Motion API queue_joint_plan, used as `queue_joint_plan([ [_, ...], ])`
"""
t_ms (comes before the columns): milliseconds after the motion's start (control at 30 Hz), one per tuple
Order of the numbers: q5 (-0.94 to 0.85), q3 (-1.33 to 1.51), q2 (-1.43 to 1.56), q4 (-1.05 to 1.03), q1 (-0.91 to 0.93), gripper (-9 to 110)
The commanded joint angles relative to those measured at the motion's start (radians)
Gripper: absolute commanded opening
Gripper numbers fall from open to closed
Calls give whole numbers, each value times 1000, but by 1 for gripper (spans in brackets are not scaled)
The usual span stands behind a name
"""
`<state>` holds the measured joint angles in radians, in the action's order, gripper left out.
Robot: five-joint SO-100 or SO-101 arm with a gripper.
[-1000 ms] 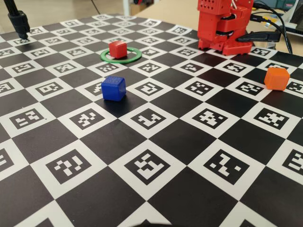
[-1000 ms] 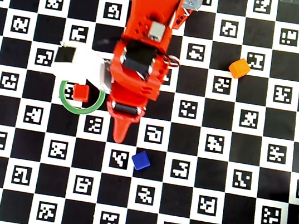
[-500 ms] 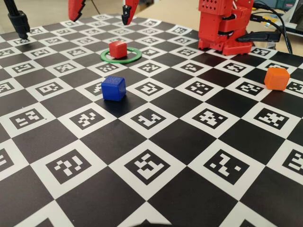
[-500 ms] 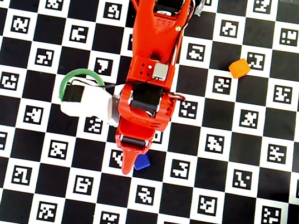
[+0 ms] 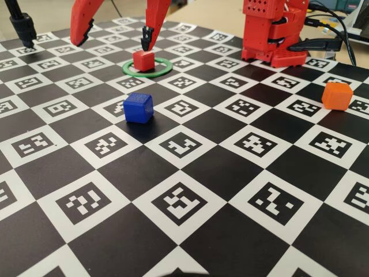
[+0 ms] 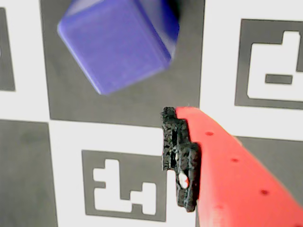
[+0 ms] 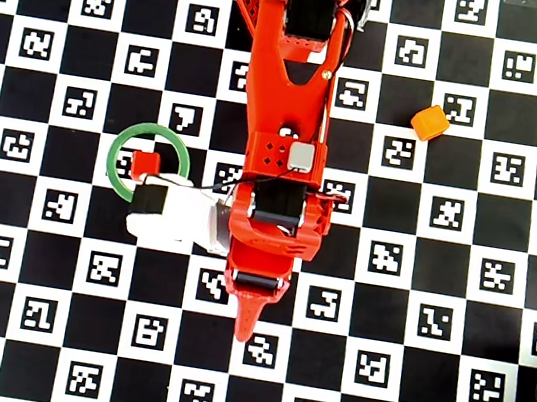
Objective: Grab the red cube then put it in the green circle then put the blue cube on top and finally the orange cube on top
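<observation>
Hovering wide open and empty above the blue cube (image 5: 138, 107), gripper (image 5: 113, 37) presumably spread to straddle it for stacking; red cube (image 5: 143, 59) already sits in the green circle (image 5: 162, 70), orange cube (image 5: 337, 95) well apart.

in the overhead view the arm (image 7: 279, 162) covers the blue cube, so it can't be seen there, and the white camera box (image 7: 180, 216) hides a bit of the green circle (image 7: 128, 138). in the wrist view the blue cube (image 6: 118, 42) looks blurry and its top is cut off by the picture's edge. only one finger (image 6: 182, 158) of the gripper shows there.
</observation>
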<state>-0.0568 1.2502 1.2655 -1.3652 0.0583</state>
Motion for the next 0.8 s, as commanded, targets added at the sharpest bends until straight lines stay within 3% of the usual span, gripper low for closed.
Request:
queue_joint_plan([
  [0,-12,3,18,40,-2,52],
  [767,-3,202,-57,249,-21,52],
])
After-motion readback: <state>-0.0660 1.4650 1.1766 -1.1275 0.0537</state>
